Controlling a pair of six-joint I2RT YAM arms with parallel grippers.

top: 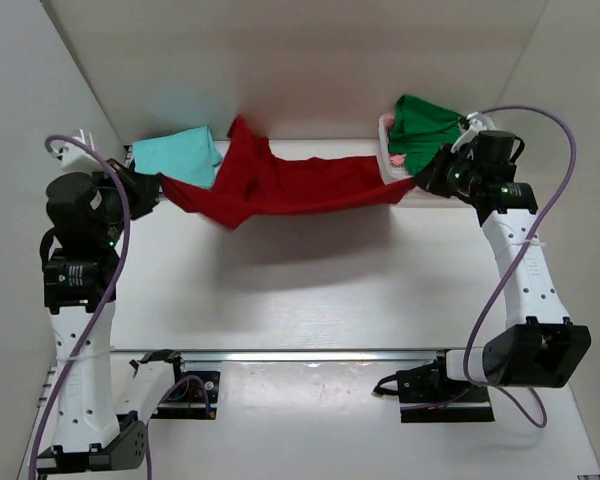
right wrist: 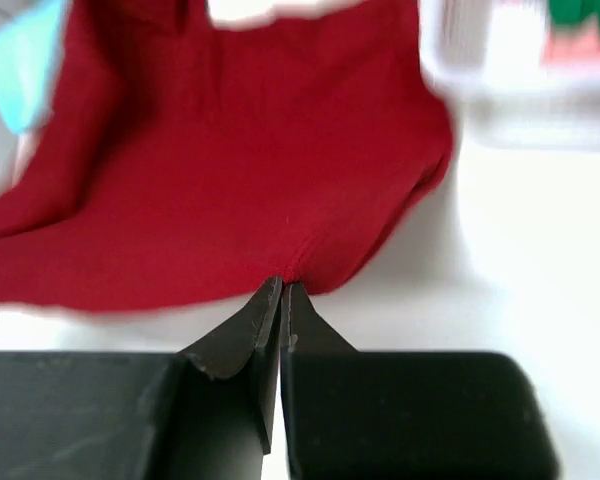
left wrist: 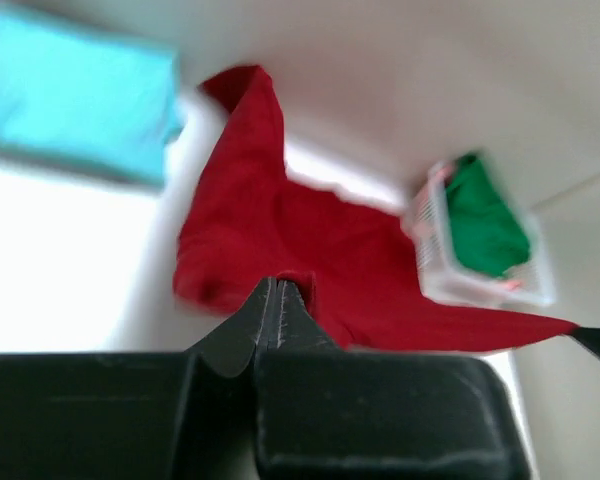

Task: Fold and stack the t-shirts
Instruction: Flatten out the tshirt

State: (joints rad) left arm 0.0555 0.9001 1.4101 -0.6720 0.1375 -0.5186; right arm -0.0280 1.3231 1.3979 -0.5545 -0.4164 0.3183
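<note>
Top external view: white basket [top: 384, 128] holds 1 bright green t-shirt [top: 422, 128]. Left gripper [top: 160, 182] and right gripper [top: 417, 180], both clamped tight, stretch the dark red t-shirt [top: 280, 182] leftward from the basket; light teal t-shirt [top: 178, 155] lies beyond.

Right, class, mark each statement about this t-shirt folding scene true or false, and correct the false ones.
1. The left end effector and right end effector are both shut on the dark red t-shirt. True.
2. The dark red t-shirt lies folded on the table. False: it hangs stretched between the two end effectors.
3. The teal t-shirt lies at the table's far left. True.
4. The green t-shirt is stacked on the teal t-shirt. False: it sits in the white basket at the far right.
</note>
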